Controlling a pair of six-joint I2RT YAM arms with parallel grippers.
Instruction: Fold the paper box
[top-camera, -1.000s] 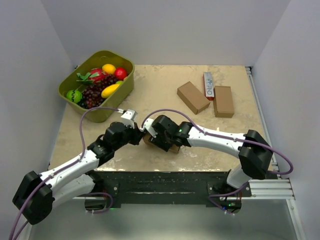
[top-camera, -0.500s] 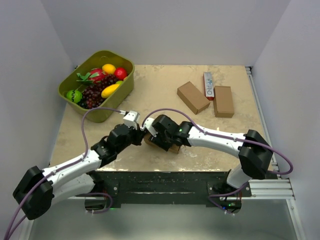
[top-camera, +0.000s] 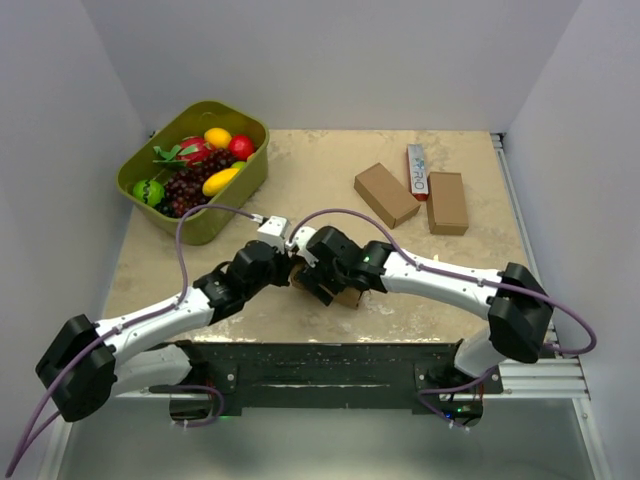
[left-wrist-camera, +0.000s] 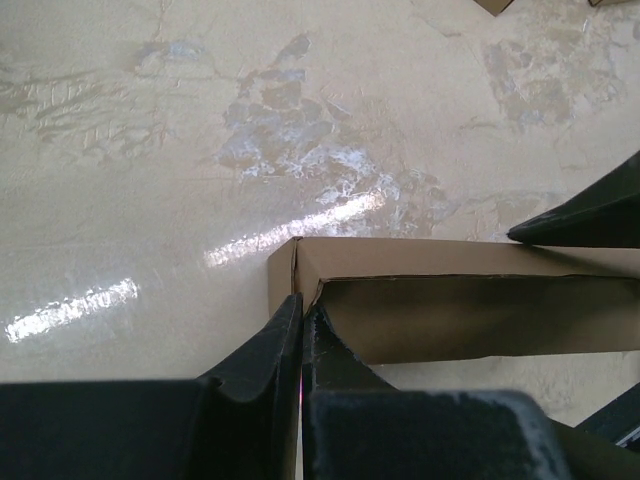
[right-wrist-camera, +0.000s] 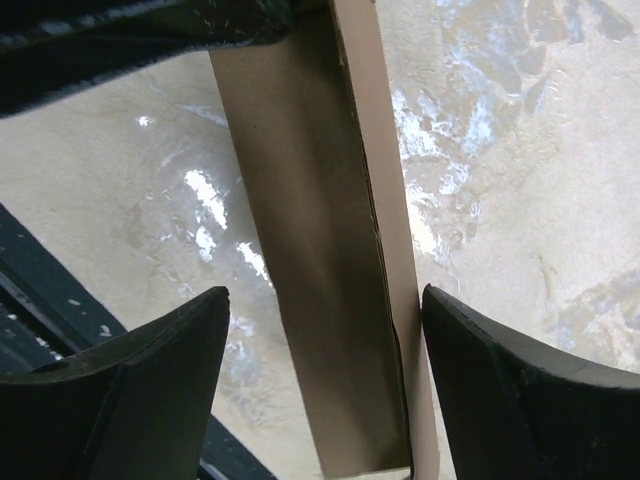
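Brown cardboard paper box (left-wrist-camera: 450, 290) between tools.
Left tool (left-wrist-camera: 302, 330) pressed together at its corner; right tool (right-wrist-camera: 320, 370) spread, straddling it. Olive-green bin (top-camera: 232, 200) holds fruit (top-camera: 190, 186).

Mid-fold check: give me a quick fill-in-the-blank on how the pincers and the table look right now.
1. The left pincer has its jaws ___ at a corner of the paper box.
2. The right pincer straddles the paper box with its jaws ___.
3. The fruit sits in a ___ bin.
4. ___ plain brown boxes flank the printed carton.
Missing: shut; open; green; two.
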